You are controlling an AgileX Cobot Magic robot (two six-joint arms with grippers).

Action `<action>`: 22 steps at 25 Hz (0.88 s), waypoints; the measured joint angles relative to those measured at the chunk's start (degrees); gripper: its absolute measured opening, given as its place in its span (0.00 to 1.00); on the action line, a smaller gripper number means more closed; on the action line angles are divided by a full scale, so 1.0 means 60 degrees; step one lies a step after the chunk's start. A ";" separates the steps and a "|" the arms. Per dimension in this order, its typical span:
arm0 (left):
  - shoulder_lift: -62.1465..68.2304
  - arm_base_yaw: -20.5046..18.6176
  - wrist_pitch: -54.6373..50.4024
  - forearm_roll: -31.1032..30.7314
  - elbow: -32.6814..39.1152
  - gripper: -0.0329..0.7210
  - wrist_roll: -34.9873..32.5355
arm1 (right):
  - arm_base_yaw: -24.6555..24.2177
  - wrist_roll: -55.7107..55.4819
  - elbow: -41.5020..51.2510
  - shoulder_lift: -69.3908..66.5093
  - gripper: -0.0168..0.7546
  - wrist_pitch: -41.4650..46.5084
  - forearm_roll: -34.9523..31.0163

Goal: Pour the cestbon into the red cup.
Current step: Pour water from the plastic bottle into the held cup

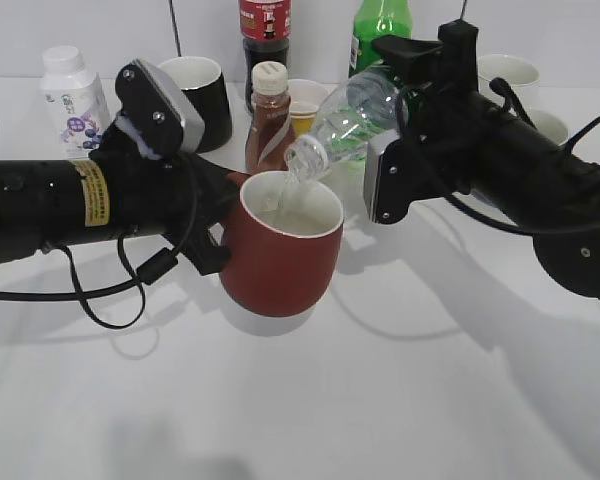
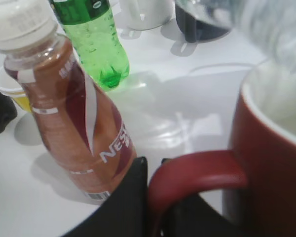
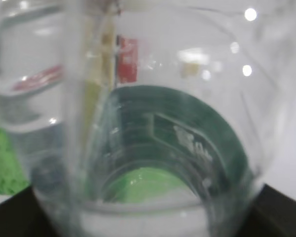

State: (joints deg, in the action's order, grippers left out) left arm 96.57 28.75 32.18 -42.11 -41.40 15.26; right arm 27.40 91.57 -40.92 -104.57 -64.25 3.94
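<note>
The red cup [image 1: 280, 255] is held just above the table at centre. My left gripper [image 1: 220, 215] is shut on its loop handle [image 2: 197, 173]; the cup's wall [image 2: 271, 177] fills the right of the left wrist view. My right gripper [image 1: 395, 170] is shut on the cestbon [image 1: 355, 115], a clear bottle tipped down to the left with its open mouth over the cup's rim. Water runs from the mouth into the cup. The cestbon [image 3: 153, 123] fills the right wrist view, its green label showing, and the dark fingers show at the bottom corners there.
The brown Nescafe bottle [image 1: 269, 115] stands right behind the cup, close to my left fingers [image 2: 84, 123]. A black mug [image 1: 198, 100], a small yellow cup [image 1: 306, 105], a dark cola bottle [image 1: 264, 40], a green bottle [image 1: 380, 30], a white bottle [image 1: 72, 95] and white cups [image 1: 510, 75] line the back.
</note>
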 joint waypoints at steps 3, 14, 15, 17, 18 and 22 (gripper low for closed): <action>0.0000 0.0000 -0.0014 0.0018 0.0000 0.10 -0.0009 | 0.0000 -0.0926 0.0086 0.0000 0.63 0.0000 -0.0009; 0.0000 -0.0113 0.0500 0.0582 0.0000 0.10 -0.0019 | 0.0000 -0.6413 0.0211 0.0000 0.63 0.0008 0.0544; -0.0008 -0.0145 0.0555 0.0650 0.0000 0.10 -0.0028 | 0.0000 -0.7096 0.0180 0.0000 0.63 0.0008 0.0585; -0.0133 -0.0223 0.0564 0.0709 0.0010 0.10 -0.0028 | 0.0000 -0.8414 0.0090 0.0000 0.63 0.0008 0.0635; -0.0214 -0.0271 0.0551 0.0721 0.0020 0.10 -0.0028 | 0.0000 -0.9105 0.0020 0.0000 0.63 0.0037 0.0644; -0.0772 -0.0509 0.0280 0.0813 0.0045 0.10 -0.0028 | 0.0000 -1.1386 -0.0457 0.0000 0.63 0.0786 0.0713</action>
State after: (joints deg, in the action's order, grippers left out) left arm 91.94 25.69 33.86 -37.23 -41.13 15.10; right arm 27.40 23.26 -43.66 -104.57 -59.53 8.22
